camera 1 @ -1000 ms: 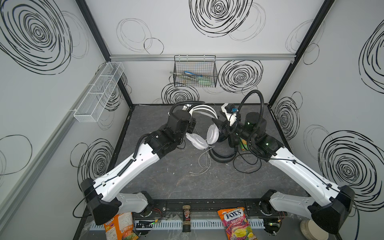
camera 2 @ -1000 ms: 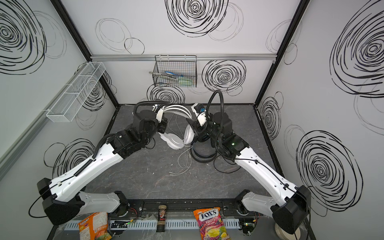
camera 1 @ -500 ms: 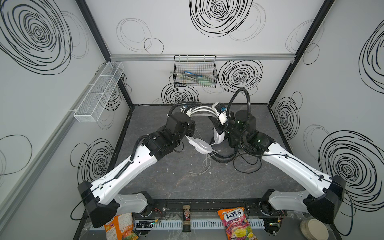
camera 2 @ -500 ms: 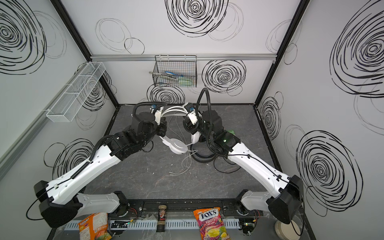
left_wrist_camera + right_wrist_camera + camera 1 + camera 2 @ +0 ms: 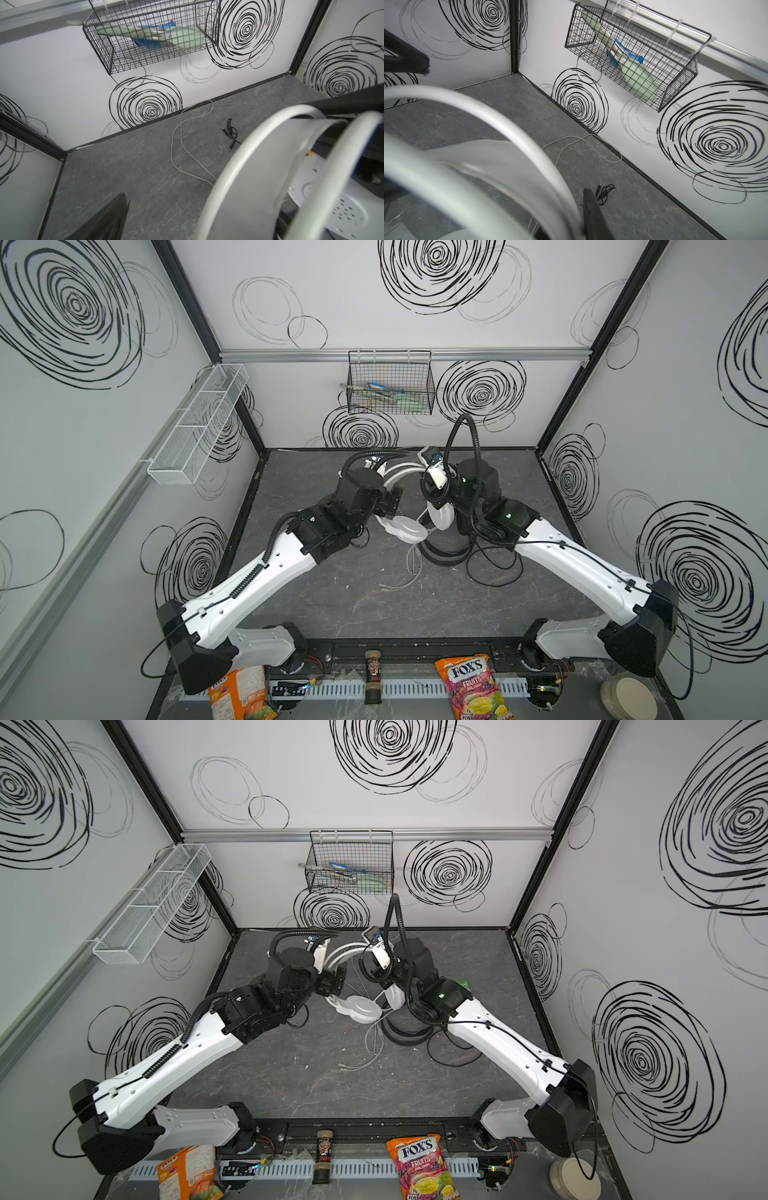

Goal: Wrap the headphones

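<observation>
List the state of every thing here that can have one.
white headphones, headband raised off the table between both grippers, cable not wrapped
white cable, loose across the table
black headphones, lying on the table
black cable, sprawled in loose loops
left gripper, open, jaws either side of the headband
right gripper, closed on the headband
wire basket, hung on the back wall, holding pale green items

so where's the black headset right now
In both top views the black headset lies on the table just right of centre, partly under the right arm, beside the white headset's earcups.
</observation>
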Controlling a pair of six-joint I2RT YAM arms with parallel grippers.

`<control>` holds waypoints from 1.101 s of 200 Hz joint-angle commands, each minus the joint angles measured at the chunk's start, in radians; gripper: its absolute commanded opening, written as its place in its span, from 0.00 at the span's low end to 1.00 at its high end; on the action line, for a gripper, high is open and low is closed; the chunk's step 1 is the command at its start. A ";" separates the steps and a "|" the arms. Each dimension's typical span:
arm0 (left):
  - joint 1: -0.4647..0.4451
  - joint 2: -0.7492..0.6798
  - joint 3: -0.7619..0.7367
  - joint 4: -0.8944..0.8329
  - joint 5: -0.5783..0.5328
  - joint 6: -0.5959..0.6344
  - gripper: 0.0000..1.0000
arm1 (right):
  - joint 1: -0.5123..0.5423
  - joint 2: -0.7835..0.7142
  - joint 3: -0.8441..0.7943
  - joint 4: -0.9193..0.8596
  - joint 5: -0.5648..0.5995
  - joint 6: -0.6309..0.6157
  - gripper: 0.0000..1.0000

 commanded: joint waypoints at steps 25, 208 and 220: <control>-0.063 0.057 0.049 0.084 -0.097 0.160 0.97 | 0.005 -0.006 0.052 -0.013 0.007 0.028 0.06; -0.065 0.127 0.031 0.086 -0.156 0.058 0.62 | -0.060 -0.066 -0.028 0.052 -0.078 0.131 0.07; -0.067 0.128 0.033 0.088 -0.158 0.058 0.54 | -0.058 -0.068 -0.029 0.053 -0.081 0.131 0.07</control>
